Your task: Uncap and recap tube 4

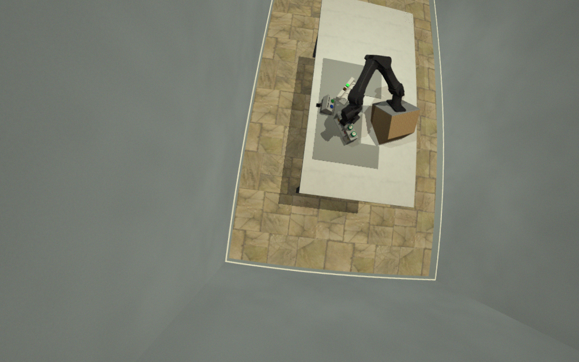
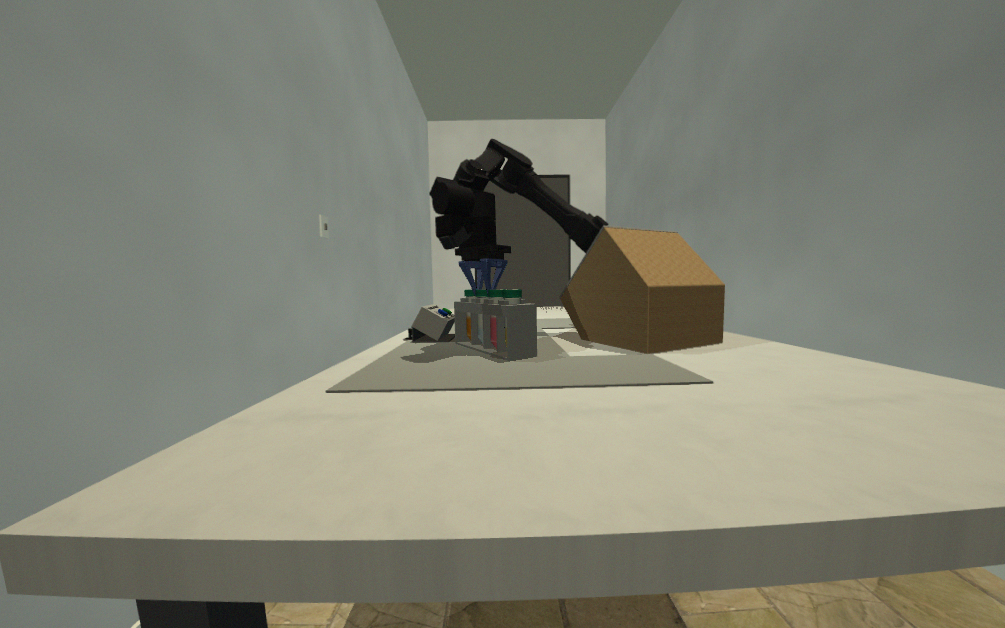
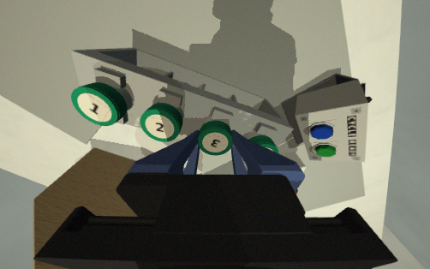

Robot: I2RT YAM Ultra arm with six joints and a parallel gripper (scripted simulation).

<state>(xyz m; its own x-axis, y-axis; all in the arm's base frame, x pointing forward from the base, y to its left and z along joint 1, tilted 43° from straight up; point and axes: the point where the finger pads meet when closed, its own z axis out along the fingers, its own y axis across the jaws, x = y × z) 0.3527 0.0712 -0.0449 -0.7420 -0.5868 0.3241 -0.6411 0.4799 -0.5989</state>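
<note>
In the wrist view my gripper has its blue fingers shut on the green cap marked 3, which sits on its tube in the decapping station. The caps marked 1 and 2 stand to the left. The cap of tube 4 shows partly behind my right finger. The blue CYCLE key and green READY key sit on the sloping desk at the right. The station also shows in the exterior view under my gripper. A green lamp is lit on the console.
A brown box holds the arm's base, close to the right of the station. The key desk lies behind and left of the station. The cap tray runs behind the tubes in the wrist view.
</note>
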